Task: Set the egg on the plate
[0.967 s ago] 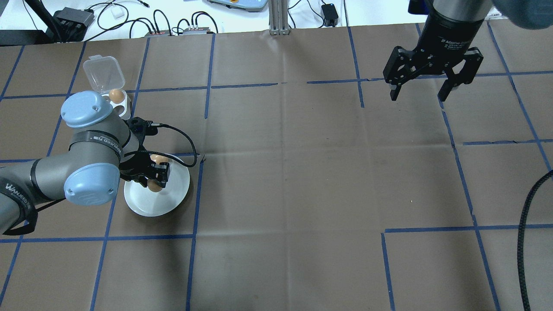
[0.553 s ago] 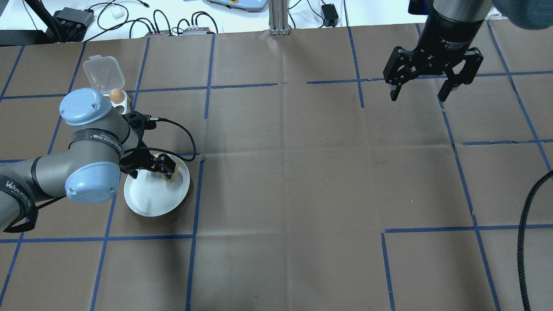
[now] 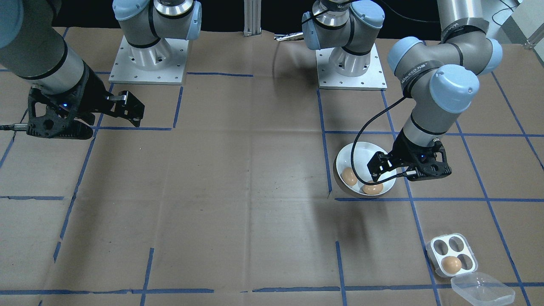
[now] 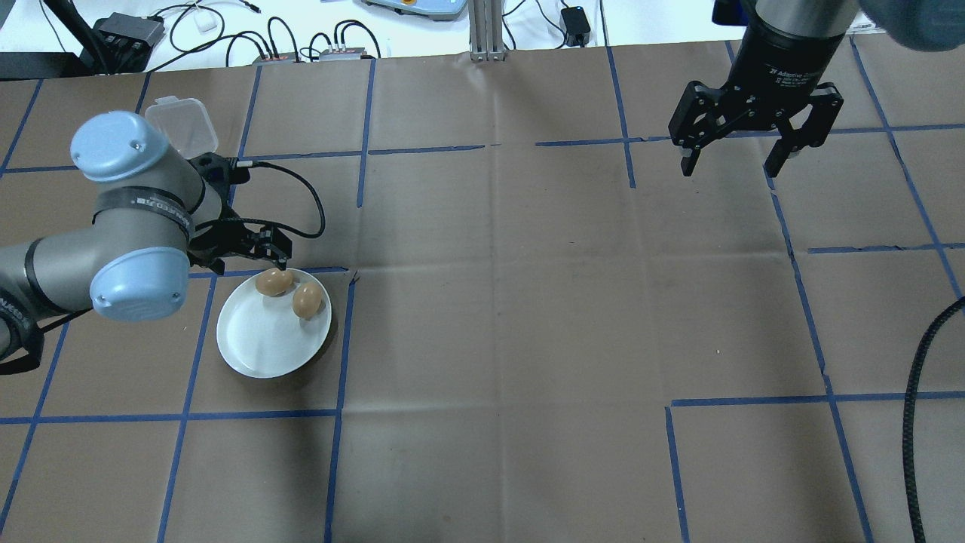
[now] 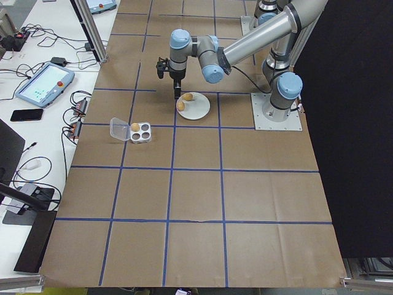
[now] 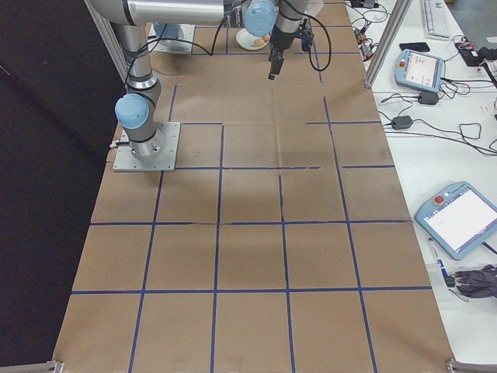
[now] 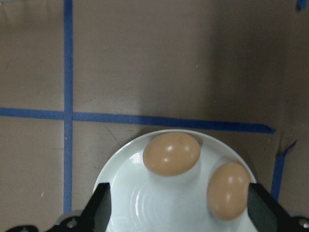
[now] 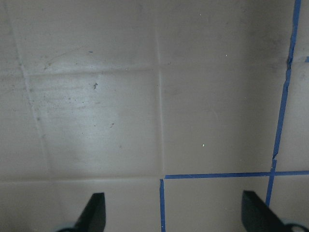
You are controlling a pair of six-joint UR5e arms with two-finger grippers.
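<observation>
The white plate [image 4: 256,347] lies at the table's left, with two brown eggs on its far side: one egg [image 4: 273,282] by the rim and a second egg [image 4: 306,299] beside it. My left gripper [image 4: 249,260] hovers open just past the plate's far rim, holding nothing. The left wrist view looks down on both eggs [image 7: 171,153] [image 7: 228,190] on the plate [image 7: 145,203], between my spread fingers [image 7: 101,208]. A third egg [image 3: 451,264] sits in the clear egg tray [image 3: 450,250]. My right gripper [image 4: 730,167] hangs open and empty at the far right.
The tray's hinged lid [image 4: 181,124] lies open behind my left arm, which hides the tray in the overhead view. Blue tape lines grid the brown table cover. Cables and boxes [image 4: 128,30] line the far edge. A black hose [image 4: 916,392] runs along the right side.
My left gripper carried an egg across the plate, let it go beside the other egg, and drew back past the far rim. The right arm stayed still.
</observation>
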